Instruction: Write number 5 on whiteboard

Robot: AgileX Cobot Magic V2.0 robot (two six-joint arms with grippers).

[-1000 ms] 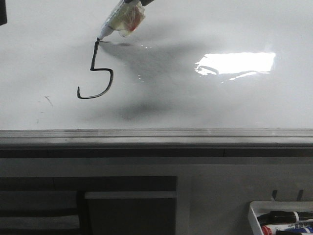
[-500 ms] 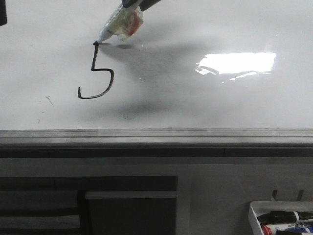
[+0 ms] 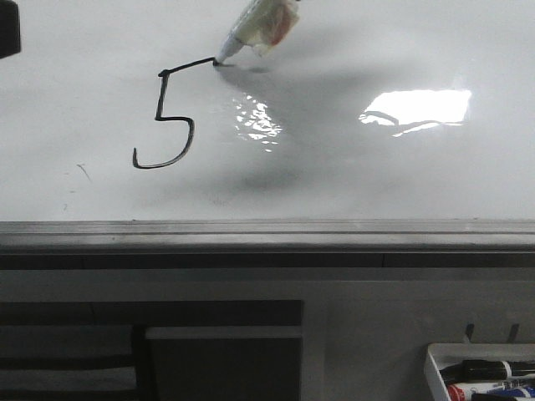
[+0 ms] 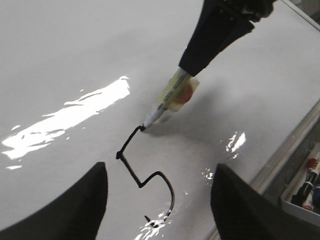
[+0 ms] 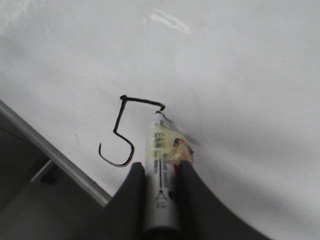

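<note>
The number 5, thin, black, stands slightly slanted on the glossy whiteboard; right claw pinches the marker at its top bar; left claw spread.

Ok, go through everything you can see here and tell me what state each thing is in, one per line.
number 5: stem, bowl and top bar drawn.
marker: uncapped, tip touching the end of the top bar.
right gripper: shut on the marker.
left gripper: open, holding nothing.
whiteboard: glossy, bright glare patch.
marker tray: holds capped markers.
</note>
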